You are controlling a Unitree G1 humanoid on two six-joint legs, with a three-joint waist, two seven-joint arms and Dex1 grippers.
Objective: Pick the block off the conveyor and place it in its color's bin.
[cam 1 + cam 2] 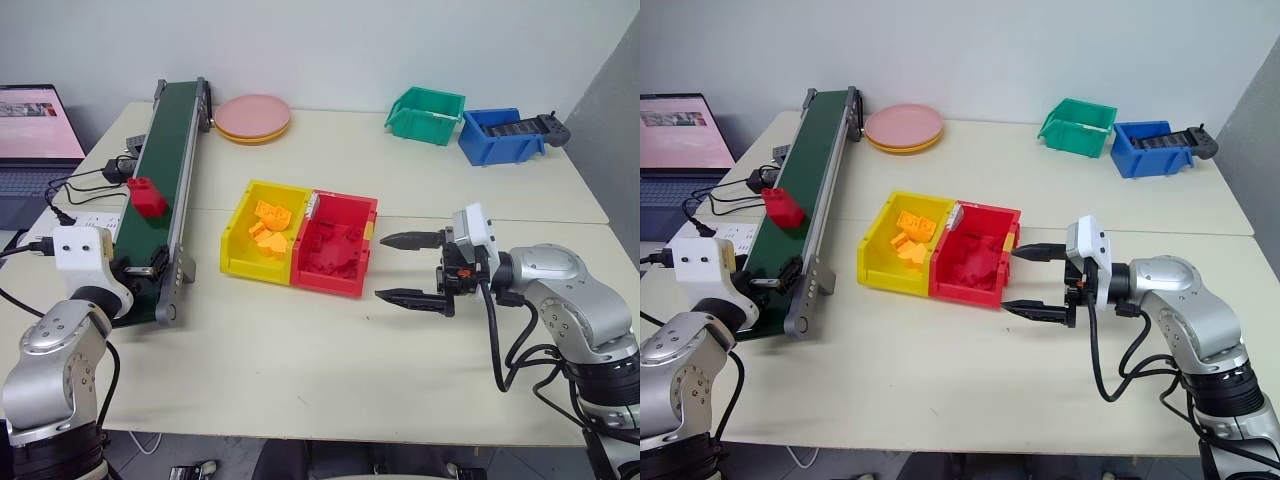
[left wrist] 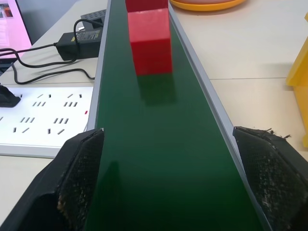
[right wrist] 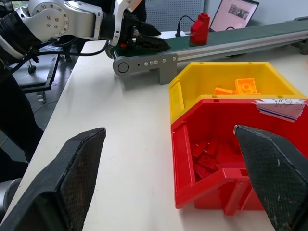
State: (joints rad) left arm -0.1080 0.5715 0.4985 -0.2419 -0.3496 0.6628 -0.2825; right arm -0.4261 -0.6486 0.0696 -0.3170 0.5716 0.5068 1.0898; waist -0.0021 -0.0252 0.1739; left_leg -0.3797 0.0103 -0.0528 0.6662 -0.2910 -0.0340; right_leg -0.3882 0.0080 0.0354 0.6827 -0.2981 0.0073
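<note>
Red and hard-edged, the block (image 1: 146, 196) sits on the dark green belt of the conveyor (image 1: 172, 150), about midway along it and ahead of my left gripper (image 2: 163, 192), whose two black fingers stand spread wide over the near end of the belt, one near each rail, with nothing between them. I judge the block to be light, stiff moulded plastic, smooth enough to slip under a shallow pinch, so I would take it across its two flat side faces, low on the body and square to it, rather than by the raised part on top. It looks tall for its footprint and could tip if a finger nudges it first. My right gripper (image 1: 1040, 281) hangs just beside the open front of the red bin (image 1: 365, 250), fingers apart and empty. That bin already holds red pieces and touches the yellow bin (image 1: 240, 225), which holds orange-yellow ones, so a drop has to clear the shared wall. Everything stands on a pale cream table (image 1: 330, 370) with a seam across it; a stack of plates (image 1: 253, 118) lies by the far end of the belt, a green bin (image 1: 427, 114) and a blue bin (image 1: 500, 135) sit side by side at the back, and a power strip (image 2: 43, 115) with cables and a laptop (image 1: 35, 140) lie to the left of the belt
</note>
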